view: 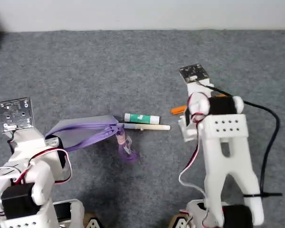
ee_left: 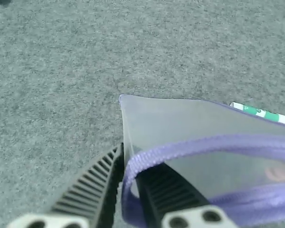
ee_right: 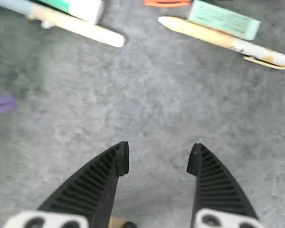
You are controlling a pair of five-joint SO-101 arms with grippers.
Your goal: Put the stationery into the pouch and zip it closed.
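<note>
Grey short-pile carpet [view: 133,57] covers the table up to a pale wall. The pouch [view: 80,130] lies left of centre — frosted, translucent plastic edged with woven purple zip tape. The left gripper [ee_left: 129,164] pinches the pouch's corner farthest from the stationery between ribbed black fingers. The right gripper [ee_right: 157,159] hangs over bare carpet, fingers spread wide, holding nothing. Just beside the pouch's zip end lie a green-and-white tube [view: 141,118] — print too small to read — and a slim cream pen [view: 147,127]; a second cream pen [ee_right: 218,40] and a mint block [ee_right: 223,20] lie near the right gripper
</note>
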